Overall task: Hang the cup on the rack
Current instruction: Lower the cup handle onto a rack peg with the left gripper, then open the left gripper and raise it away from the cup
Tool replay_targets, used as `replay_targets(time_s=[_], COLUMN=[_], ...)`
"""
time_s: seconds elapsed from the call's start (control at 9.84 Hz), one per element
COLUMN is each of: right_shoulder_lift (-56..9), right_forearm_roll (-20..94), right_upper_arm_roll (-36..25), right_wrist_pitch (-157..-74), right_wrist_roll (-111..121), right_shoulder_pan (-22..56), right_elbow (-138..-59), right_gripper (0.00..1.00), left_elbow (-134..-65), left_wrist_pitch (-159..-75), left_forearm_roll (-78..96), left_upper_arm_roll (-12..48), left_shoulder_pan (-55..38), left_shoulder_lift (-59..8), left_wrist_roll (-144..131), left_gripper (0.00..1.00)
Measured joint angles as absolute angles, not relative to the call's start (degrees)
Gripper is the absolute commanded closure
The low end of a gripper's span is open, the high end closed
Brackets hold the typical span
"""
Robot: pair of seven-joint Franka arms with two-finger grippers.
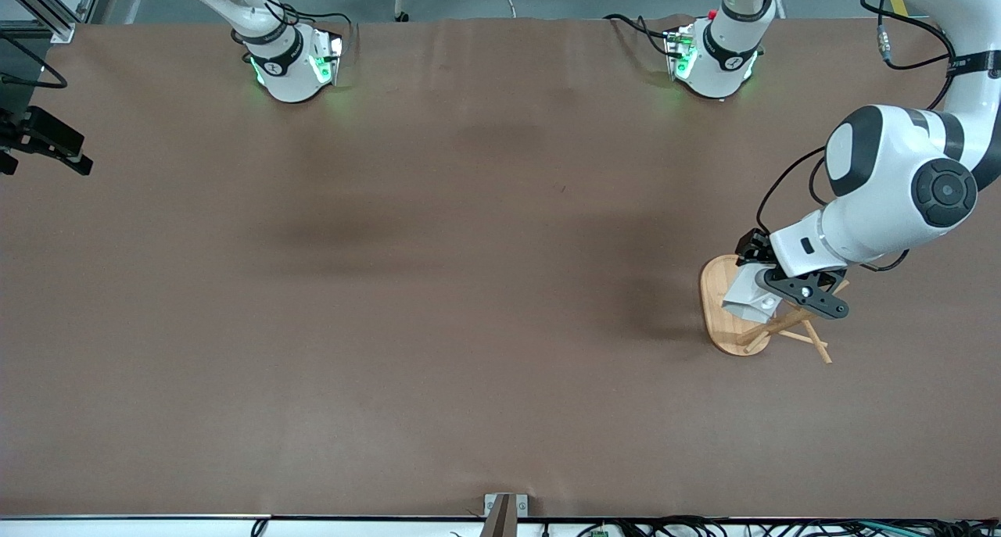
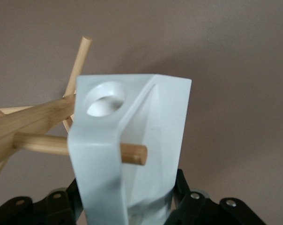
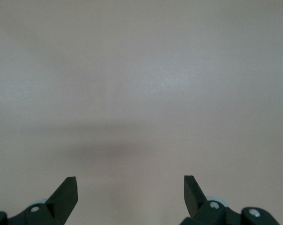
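My left gripper (image 1: 770,293) is opening to let go of the white faceted cup (image 1: 747,302), which hangs on the bamboo rack (image 1: 715,287), at the left arm's end of the table. In the left wrist view the cup (image 2: 165,122) fills the middle, its body between the opening black fingers (image 2: 188,197). A rack peg (image 2: 38,142) runs under the handle tab and its tip (image 2: 134,153) shows past the tab's edge. The tab's round hole (image 2: 104,98) lies apart from that peg. My right gripper (image 3: 130,185) is open and empty over bare table; that arm waits.
The rack's other thin pegs (image 1: 813,345) stick out toward the front camera. Brown table cover (image 1: 469,287) stretches wide toward the right arm's end. The arm bases (image 1: 289,60) stand along the table's edge away from the front camera.
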State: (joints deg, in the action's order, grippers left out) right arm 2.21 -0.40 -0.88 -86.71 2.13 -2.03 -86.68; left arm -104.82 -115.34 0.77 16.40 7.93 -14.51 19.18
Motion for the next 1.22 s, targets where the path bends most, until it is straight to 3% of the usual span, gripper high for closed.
replay_targets(time_s=[0.71, 1.22], right_shoulder_lift=[2.2, 2.2], right_forearm_roll=[-0.4, -0.4], right_upper_arm_roll=[-0.8, -0.8], right_wrist_pitch=[-86.7, -86.7], right_wrist_roll=[2.1, 2.1], right_shoulder_pan=[-2.0, -2.0], right_elbow=[-86.7, -86.8], right_gripper=[0.0, 0.0], left_elbow=[-100.6, -88.2], left_wrist_pitch=[-113.9, -101.4], left_forearm_roll=[0.8, 0.8], left_upper_arm_roll=[16.4, 16.3], left_shoulder_pan=[8.0, 11.4], left_shoulder_lift=[-13.4, -9.9], left_wrist_roll=[19.2, 16.4], left_gripper=[0.0, 0.0])
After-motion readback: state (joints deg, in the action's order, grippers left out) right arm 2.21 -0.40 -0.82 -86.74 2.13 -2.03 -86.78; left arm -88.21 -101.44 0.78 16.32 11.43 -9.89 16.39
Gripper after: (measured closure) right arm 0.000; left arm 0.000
